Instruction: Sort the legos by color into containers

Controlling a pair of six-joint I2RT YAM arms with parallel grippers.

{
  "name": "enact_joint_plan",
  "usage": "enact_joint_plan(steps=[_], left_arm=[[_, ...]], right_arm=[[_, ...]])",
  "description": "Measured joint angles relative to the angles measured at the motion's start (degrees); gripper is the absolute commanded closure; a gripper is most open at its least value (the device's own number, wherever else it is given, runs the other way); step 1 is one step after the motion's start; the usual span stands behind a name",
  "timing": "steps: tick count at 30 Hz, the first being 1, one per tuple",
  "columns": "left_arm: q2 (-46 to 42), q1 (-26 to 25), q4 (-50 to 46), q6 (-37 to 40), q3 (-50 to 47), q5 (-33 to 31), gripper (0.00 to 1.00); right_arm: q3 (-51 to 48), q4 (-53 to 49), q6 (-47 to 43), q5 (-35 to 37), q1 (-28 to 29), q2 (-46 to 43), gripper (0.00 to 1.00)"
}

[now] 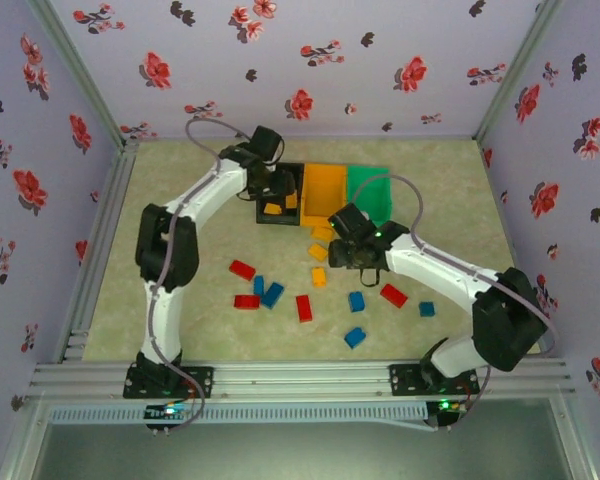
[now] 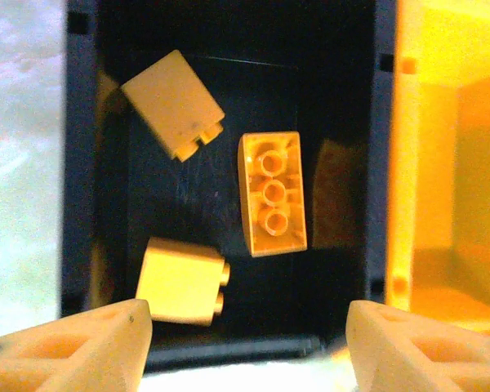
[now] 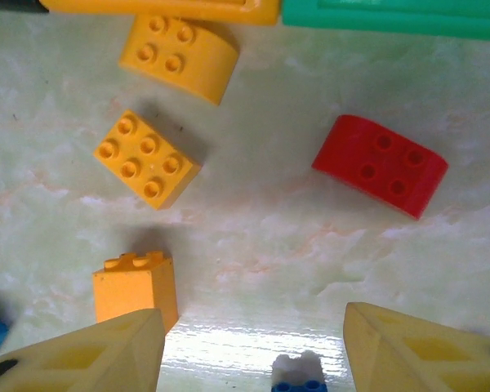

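Observation:
My left gripper (image 2: pixel 249 343) hangs open over the black bin (image 2: pixel 82 163), nothing between its fingers. Three yellow-orange bricks lie in that bin: one at the back left (image 2: pixel 173 102), one hollow side up in the middle (image 2: pixel 272 193), one at the front left (image 2: pixel 182 280). From above, the left gripper (image 1: pixel 277 192) sits over the black bin (image 1: pixel 278 221), beside the orange bin (image 1: pixel 323 190) and green bin (image 1: pixel 370 190). My right gripper (image 3: pixel 253 351) is open above the mat, near three yellow bricks (image 3: pixel 146 158) and a red brick (image 3: pixel 380 164).
Red bricks (image 1: pixel 242 269), blue bricks (image 1: pixel 272 294) and yellow bricks (image 1: pixel 319 276) lie scattered on the mat in front of the bins. A blue brick (image 3: pixel 298 377) peeks in under the right gripper. The orange bin's rim (image 3: pixel 163 6) and the green bin's rim (image 3: pixel 392 16) lie just beyond.

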Motion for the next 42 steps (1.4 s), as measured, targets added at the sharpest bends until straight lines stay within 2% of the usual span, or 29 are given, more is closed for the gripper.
enact_joint_plan(steps=[9,15,19,26,32,42], left_arm=[[-17.59,0.00,2.78,-1.79,-16.35,-1.22,0.34],[-25.59,0.00,3.02,-2.71,-25.42,-2.34,0.34],[-30.23,0.00,2.84,-3.63,-29.27,-3.13,0.33],[-34.07,0.00,2.29,-3.89,-30.82,-4.37,0.33],[-35.50,0.00,1.97,-3.89,-30.86,-4.57,0.32],[-37.33,0.00,0.44,-3.87,-30.86,-5.09,0.31]], right_arm=[[0.59,0.09,0.33,1.95,0.94,2.64,0.37],[1.33,-2.08,-2.43,5.55,-0.92,2.86,0.25],[1.31,-2.47,-6.60,5.97,-5.22,3.21,0.20],[1.29,-0.52,-15.45,4.13,-10.84,8.59,0.16],[1.36,2.21,-20.96,1.09,-12.20,14.73,0.15],[3.37,5.49,-24.94,-1.77,-14.32,18.56,0.18]])
